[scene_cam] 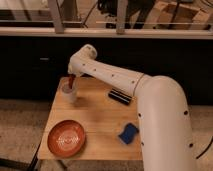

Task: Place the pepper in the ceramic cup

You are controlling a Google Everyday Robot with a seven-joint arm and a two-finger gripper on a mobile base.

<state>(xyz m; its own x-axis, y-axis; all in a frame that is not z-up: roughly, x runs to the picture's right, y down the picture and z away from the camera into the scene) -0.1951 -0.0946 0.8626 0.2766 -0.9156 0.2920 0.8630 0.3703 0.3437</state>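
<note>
White robot arm (125, 80) reaches from 5 o'clock across the pale wooden table (100, 117) toward 10 o'clock. Its gripper (71, 81) pinches a reddish-brown pepper (71, 82), directly above the small white ceramic cup (69, 93).

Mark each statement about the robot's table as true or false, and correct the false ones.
1. The gripper is above the ceramic cup. True.
2. The orange bowl sits at the table's far edge. False: it is at the near left corner.
3. A blue sponge lies on the wooden table. True.
4. The black object rests inside the bowl. False: it lies on the table, right of the cup.
</note>
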